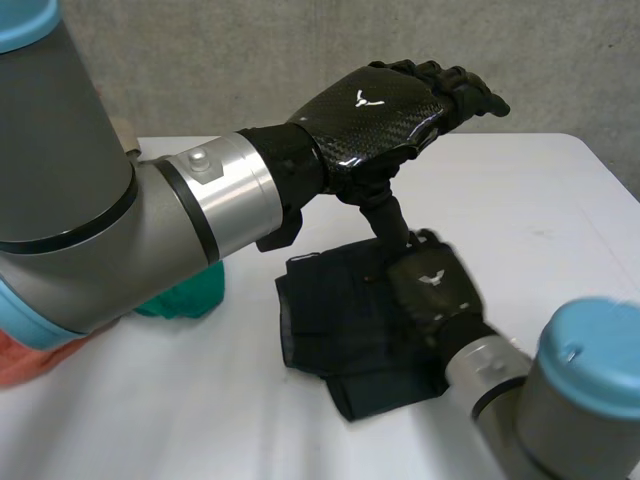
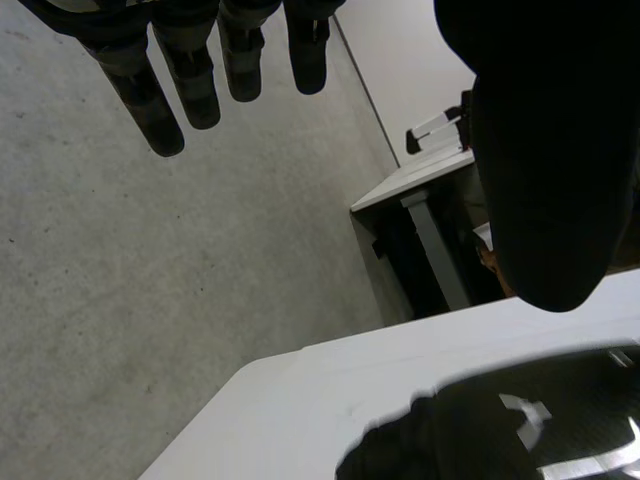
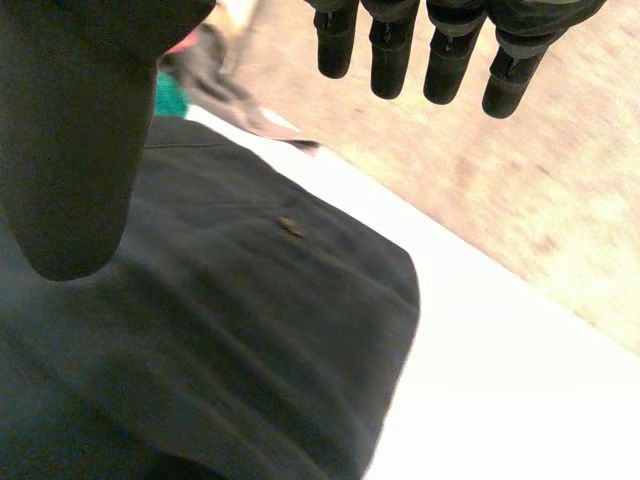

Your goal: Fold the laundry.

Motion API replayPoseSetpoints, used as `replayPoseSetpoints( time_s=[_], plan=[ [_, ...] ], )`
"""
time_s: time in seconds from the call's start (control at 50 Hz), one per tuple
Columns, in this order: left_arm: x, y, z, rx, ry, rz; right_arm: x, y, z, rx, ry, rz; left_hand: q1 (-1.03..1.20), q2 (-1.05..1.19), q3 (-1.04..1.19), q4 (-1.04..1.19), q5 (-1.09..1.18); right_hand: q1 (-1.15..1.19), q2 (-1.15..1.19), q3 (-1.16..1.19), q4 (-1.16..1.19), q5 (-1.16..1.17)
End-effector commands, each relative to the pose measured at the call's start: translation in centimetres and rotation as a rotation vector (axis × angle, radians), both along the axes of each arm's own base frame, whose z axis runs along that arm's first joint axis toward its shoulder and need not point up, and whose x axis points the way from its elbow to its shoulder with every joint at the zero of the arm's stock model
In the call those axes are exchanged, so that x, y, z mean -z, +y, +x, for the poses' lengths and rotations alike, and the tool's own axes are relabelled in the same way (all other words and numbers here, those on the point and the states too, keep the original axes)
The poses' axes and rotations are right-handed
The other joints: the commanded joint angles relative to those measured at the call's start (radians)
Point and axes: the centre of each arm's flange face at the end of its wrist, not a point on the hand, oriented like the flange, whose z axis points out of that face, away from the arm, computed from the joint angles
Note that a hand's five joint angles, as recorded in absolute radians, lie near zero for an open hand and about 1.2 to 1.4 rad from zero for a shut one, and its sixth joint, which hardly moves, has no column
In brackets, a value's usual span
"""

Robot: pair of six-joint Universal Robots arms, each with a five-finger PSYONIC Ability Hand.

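Note:
A black folded garment (image 1: 330, 310) lies on the white table (image 1: 540, 200) in front of me. My right hand (image 1: 430, 285) is over the garment's right part, fingers straight and open, nothing held. In the right wrist view the dark cloth (image 3: 220, 340) spreads under the palm, and the right hand's (image 3: 392, 50) fingers reach past the cloth's edge. My left hand (image 1: 400, 105) is raised well above the table, over the garment's far side, open and empty. In the left wrist view the left hand (image 2: 195, 70) shows straight fingers, with the right hand (image 2: 530, 430) below it.
A green cloth (image 1: 185, 295) lies left of the garment, partly behind my left arm. Something red (image 1: 20, 360) sits at the near left edge. Bare table (image 3: 500, 380) stretches to the garment's right. A grey wall stands behind the table.

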Motion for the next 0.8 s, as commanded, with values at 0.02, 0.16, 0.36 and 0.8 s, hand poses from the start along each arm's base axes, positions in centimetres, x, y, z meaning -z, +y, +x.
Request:
replayPoseSetpoints(
  time_s=[0.02, 0.16, 0.36, 0.8],
  plan=[
    [-0.5, 0.1, 0.4, -0.002, 0.014, 0.005, -1.3, -3.0, -3.9, 0.190, -0.208, 0.236, -0.006, -0.006, -0.027, -0.023, -0.042, -0.032, -0.027, -0.025, -0.025, -0.039],
    [0.0, 0.6, 0.4, 0.040, 0.003, 0.048, 0.1, -5.1, -6.9, 0.212, -0.359, 0.440, -0.006, -0.006, -0.027, -0.023, -0.042, -0.032, -0.027, -0.025, -0.025, -0.039],
    [0.9, 1.1, 0.7, 0.046, -0.026, 0.082, 3.3, -4.9, -6.9, 0.159, -0.297, 0.501, -0.006, -0.006, -0.027, -0.023, -0.042, -0.032, -0.027, -0.025, -0.025, -0.039],
    [1.9, 0.9, 1.2, 0.027, -0.045, 0.106, 6.7, -4.8, -3.9, 0.084, -0.209, 0.449, -0.006, -0.006, -0.027, -0.023, -0.042, -0.021, -0.016, -0.014, -0.013, -0.028]
  ],
)
